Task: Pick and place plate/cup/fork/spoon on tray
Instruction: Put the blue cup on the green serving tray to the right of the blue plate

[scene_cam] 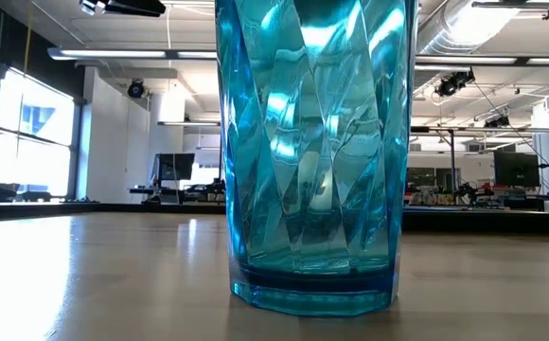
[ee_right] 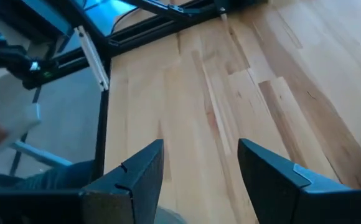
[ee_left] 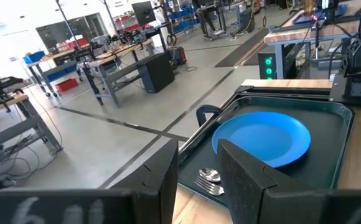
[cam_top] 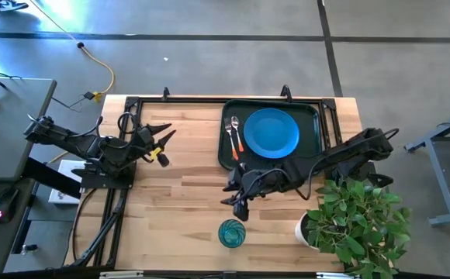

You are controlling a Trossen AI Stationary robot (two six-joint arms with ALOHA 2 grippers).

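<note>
The blue plate (cam_top: 271, 132) lies flat in the dark tray (cam_top: 312, 112) at the far right of the table. The fork (cam_top: 229, 133) and the spoon (cam_top: 236, 124) lie side by side in the tray, left of the plate. The teal cup (cam_top: 231, 232) stands upright on the table near its front edge and fills the low view (scene_cam: 312, 152). My right gripper (cam_top: 237, 198) is open and empty, just to the far side of the cup. My left gripper (cam_top: 161, 141) is open and empty over the table's left part, facing the tray (ee_left: 345, 134).
A white pot with a green plant (cam_top: 357, 221) stands at the near right corner, close to my right arm. Bare wood lies between the two grippers (ee_right: 230, 93). The left wrist view shows the plate (ee_left: 264, 138), the spoon bowl (ee_left: 210, 174) and the fork tines (ee_left: 206, 184).
</note>
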